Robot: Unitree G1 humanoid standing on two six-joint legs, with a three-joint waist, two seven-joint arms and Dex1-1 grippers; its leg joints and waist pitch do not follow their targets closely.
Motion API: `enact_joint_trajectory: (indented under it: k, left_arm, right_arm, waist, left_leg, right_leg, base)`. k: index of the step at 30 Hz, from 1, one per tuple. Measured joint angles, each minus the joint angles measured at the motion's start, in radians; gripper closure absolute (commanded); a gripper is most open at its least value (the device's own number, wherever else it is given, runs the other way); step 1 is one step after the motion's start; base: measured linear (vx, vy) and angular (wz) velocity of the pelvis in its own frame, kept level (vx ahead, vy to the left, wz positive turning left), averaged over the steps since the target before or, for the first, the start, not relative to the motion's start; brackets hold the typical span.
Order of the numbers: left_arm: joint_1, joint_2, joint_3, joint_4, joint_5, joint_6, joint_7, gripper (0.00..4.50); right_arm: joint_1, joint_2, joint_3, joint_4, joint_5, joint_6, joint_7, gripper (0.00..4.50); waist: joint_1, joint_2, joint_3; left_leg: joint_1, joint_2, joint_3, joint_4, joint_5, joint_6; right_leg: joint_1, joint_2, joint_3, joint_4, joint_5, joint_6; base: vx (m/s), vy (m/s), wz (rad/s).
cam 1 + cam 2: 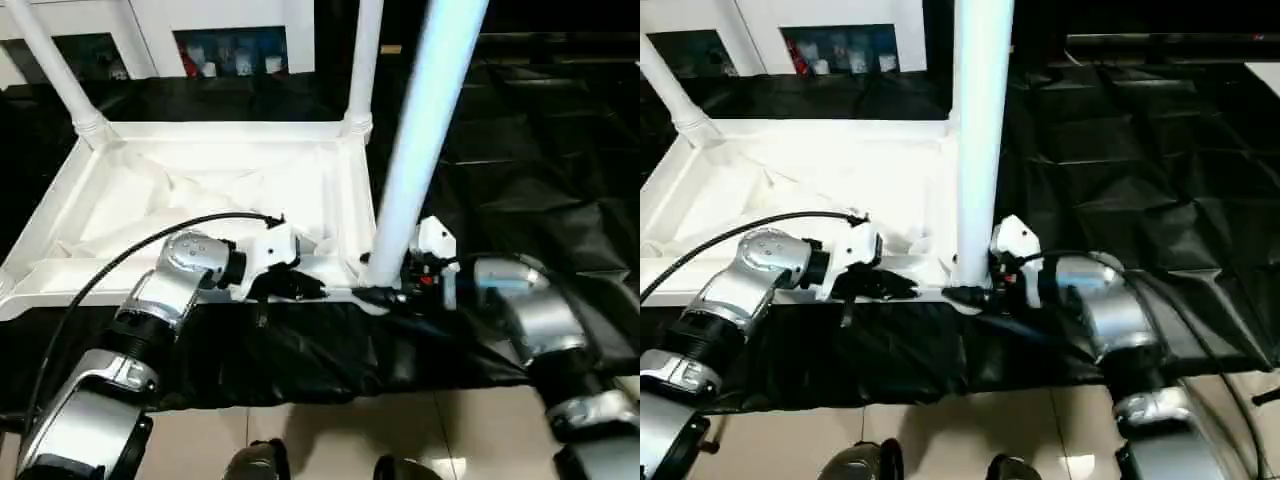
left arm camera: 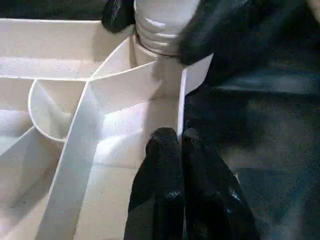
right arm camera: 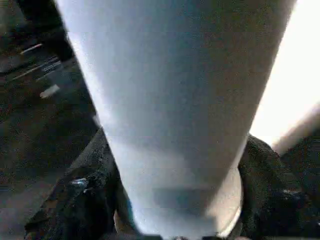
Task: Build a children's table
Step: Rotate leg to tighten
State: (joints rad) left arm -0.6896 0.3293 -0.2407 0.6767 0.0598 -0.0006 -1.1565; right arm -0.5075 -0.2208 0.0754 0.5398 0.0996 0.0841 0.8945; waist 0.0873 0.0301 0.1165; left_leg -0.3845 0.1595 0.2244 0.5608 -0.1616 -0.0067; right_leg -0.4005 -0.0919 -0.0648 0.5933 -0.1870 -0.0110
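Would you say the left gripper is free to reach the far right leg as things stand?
Probably not: the left gripper is pinched on the tabletop's near rim, and the leg in the right gripper stands before the far right leg.

Bright overhead light, white tabletop (image 1: pixel 200 190) glaring, near leg (image 3: pixel 175 100) blurred, black cloth (image 1: pixel 1140 150) dim

One white table top (image 1: pixel 200 215) lies upside down on one black-draped table (image 1: pixel 520 170); three white legs stand in its corner sockets: one at the far left (image 1: pixel 55 65), one at the far right (image 1: pixel 364 60), one at the near right (image 1: pixel 425 130); two grippers are in view, a left (image 1: pixel 300 288) and a right (image 1: pixel 385 296); one white cabinet (image 1: pixel 230 30) stands behind.
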Motion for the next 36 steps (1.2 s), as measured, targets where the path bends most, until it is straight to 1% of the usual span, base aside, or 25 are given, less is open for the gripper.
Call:
enact_joint_trajectory:
  k: [2, 6, 9, 10, 11, 12, 14, 16, 18, 19, 20, 21, 23, 27, 31, 32, 36]
  left_arm:
    - [-0.009, -0.033, 0.009, 0.010, 0.016, 0.022, 0.081, 4.50]
    - [-0.015, -0.084, 0.017, 0.023, 0.030, 0.045, 0.186, 4.50]
    - [-0.017, -0.114, 0.019, 0.028, 0.053, 0.052, 0.253, 4.50]
    - [-0.017, -0.120, 0.019, 0.028, 0.054, 0.055, 0.266, 4.50]
    - [-0.017, -0.126, 0.021, 0.028, 0.054, 0.058, 0.278, 4.50]
    - [-0.017, -0.128, 0.022, 0.028, 0.055, 0.058, 0.282, 4.50]
    - [-0.018, -0.133, 0.021, 0.028, 0.057, 0.057, 0.289, 4.50]
    - [-0.024, -0.133, 0.018, 0.039, 0.059, 0.042, 0.288, 4.50]
    - [-0.028, -0.130, 0.015, 0.047, 0.064, 0.025, 0.284, 4.50]
    - [-0.029, -0.129, 0.014, 0.047, 0.065, 0.021, 0.279, 4.50]
    - [-0.031, -0.122, 0.015, 0.047, 0.064, 0.016, 0.268, 4.50]
    - [-0.032, -0.116, 0.015, 0.047, 0.062, 0.014, 0.258, 4.50]
    - [-0.032, -0.109, 0.015, 0.043, 0.053, 0.013, 0.233, 4.50]
    - [-0.025, -0.080, 0.014, 0.030, 0.024, 0.002, 0.153, 4.50]
    - [-0.020, -0.058, 0.014, 0.019, 0.010, -0.012, 0.096, 4.50]
    - [-0.019, -0.051, 0.013, 0.019, 0.009, -0.019, 0.081, 4.50]
    - [-0.006, -0.018, 0.008, 0.014, -0.017, -0.026, 0.004, 4.50]
  right_arm:
    - [-0.004, 0.071, -0.048, 0.018, -0.013, 0.006, -0.169, 1.80]
    - [-0.033, 0.139, -0.083, 0.051, -0.030, 0.016, -0.379, 1.80]
    - [-0.051, 0.210, -0.108, 0.072, -0.058, 0.010, -0.556, 1.80]
    - [-0.054, 0.220, -0.110, 0.078, -0.063, 0.005, -0.589, 1.45]
    - [-0.057, 0.229, -0.111, 0.087, -0.069, -0.008, -0.622, 1.45]
    - [-0.062, 0.235, -0.111, 0.093, -0.073, -0.013, -0.638, 1.10]
    - [-0.066, 0.242, -0.111, 0.099, -0.076, -0.021, -0.656, 1.05]
    - [-0.067, 0.241, -0.111, 0.099, -0.077, -0.024, -0.655, 0.83]
    - [-0.067, 0.229, -0.102, 0.098, -0.093, -0.030, -0.631, 0.62]
    - [-0.067, 0.220, -0.092, 0.098, -0.099, -0.032, -0.621, 0.62]
    - [-0.067, 0.198, -0.067, 0.098, -0.111, -0.036, -0.597, 0.62]
    - [-0.067, 0.181, -0.054, 0.098, -0.116, -0.039, -0.573, 0.62]
    - [-0.067, 0.157, -0.045, 0.096, -0.115, -0.046, -0.530, 0.62]
    - [-0.082, 0.078, -0.010, 0.096, -0.108, -0.057, -0.373, 0.62]
    - [-0.094, -0.002, 0.014, 0.100, -0.104, -0.101, -0.206, 0.62]
    - [-0.094, -0.019, 0.020, 0.100, -0.094, -0.104, -0.143, 0.62]
    - [-0.086, -0.058, 0.039, 0.091, -0.038, -0.076, 0.049, 0.62]
  waist:
    - [-0.007, -0.002, 0.001]
    - [-0.018, -0.003, 0.002]
    - [-0.026, 0.000, 0.000]
    - [-0.026, 0.001, 0.000]
    - [-0.026, 0.003, 0.000]
    - [-0.027, 0.005, 0.000]
    - [-0.027, 0.007, -0.001]
    - [-0.026, 0.007, -0.001]
    - [-0.025, 0.007, -0.001]
    - [-0.025, 0.007, -0.001]
    - [-0.024, 0.007, -0.001]
    - [-0.025, 0.007, -0.001]
    - [-0.025, 0.007, -0.001]
    - [-0.020, 0.008, -0.001]
    - [-0.013, 0.009, -0.001]
    - [-0.010, 0.009, -0.001]
    - [-0.003, 0.009, -0.001]
  left_leg:
    - [0.001, 0.000, -0.001, -0.001, 0.001, -0.001]
    - [0.001, 0.000, -0.001, -0.001, 0.001, -0.002]
    - [0.001, -0.001, -0.001, -0.003, 0.001, -0.002]
    - [0.001, -0.001, -0.001, -0.003, 0.001, -0.002]
    - [0.001, -0.001, -0.001, -0.004, 0.001, -0.002]
    - [0.000, -0.001, -0.001, -0.004, 0.001, -0.002]
    - [0.000, -0.002, -0.001, -0.004, 0.001, -0.002]
    - [0.000, -0.002, -0.001, -0.004, 0.001, -0.002]
    - [0.000, -0.002, -0.001, -0.006, 0.001, -0.002]
    - [0.000, -0.002, -0.001, -0.006, 0.001, -0.002]
    - [0.000, -0.002, -0.001, -0.006, 0.001, -0.002]
    - [0.000, -0.002, -0.001, -0.007, 0.001, -0.002]
    - [0.000, -0.002, -0.001, -0.008, 0.001, -0.002]
    - [-0.003, -0.002, -0.001, -0.008, 0.001, -0.002]
    - [-0.008, -0.001, -0.001, -0.007, 0.003, 0.006]
    - [-0.008, 0.000, -0.001, -0.006, 0.003, 0.006]
    - [-0.009, 0.001, -0.001, -0.004, 0.003, 0.006]
  right_leg:
    - [-0.001, 0.000, 0.000, -0.001, -0.003, 0.005]
    - [-0.002, 0.000, 0.000, -0.007, -0.003, 0.006]
    - [-0.002, 0.000, 0.000, -0.011, -0.003, 0.005]
    - [-0.001, 0.000, 0.000, -0.011, -0.003, 0.005]
    - [-0.001, 0.000, 0.000, -0.013, -0.002, 0.004]
    - [-0.001, 0.000, 0.000, -0.015, -0.002, 0.003]
    - [-0.001, 0.000, 0.001, -0.015, 0.001, -0.001]
    - [-0.001, 0.000, 0.001, -0.015, 0.004, -0.006]
    - [-0.001, 0.000, 0.001, -0.015, 0.005, -0.006]
    - [-0.002, 0.000, 0.001, -0.015, 0.006, -0.006]
    - [-0.002, 0.000, 0.001, -0.015, 0.008, -0.006]
    - [-0.002, 0.000, 0.000, -0.015, 0.008, -0.006]
    - [-0.002, 0.000, 0.000, -0.015, 0.009, -0.006]
    - [-0.003, 0.000, -0.001, -0.014, 0.010, -0.006]
    - [-0.007, 0.000, -0.003, -0.014, 0.009, -0.006]
    - [-0.007, 0.000, -0.003, -0.014, 0.009, -0.006]
    - [-0.007, 0.001, -0.004, -0.013, 0.009, -0.007]
  base:
    - [0.000, 0.000, 0.00]
    - [0.000, 0.000, 0.00]
    - [0.000, 0.000, 0.00]
    - [0.000, 0.000, 0.00]
    - [0.000, 0.000, 0.00]
    - [0.000, 0.000, 0.00]
    - [0.000, 0.000, 0.00]
    - [0.000, 0.000, 0.00]
    - [0.000, 0.000, 0.00]
    - [0.000, 0.000, 0.00]
    - [0.000, 0.000, 0.00]
    - [0.000, 0.000, 0.00]
    - [0.000, 0.000, 0.00]
    - [0.000, 0.000, 0.00]
    - [0.000, 0.000, 0.00]
    - [0.000, 0.000, 0.00]
    - [0.000, 0.000, 0.00]
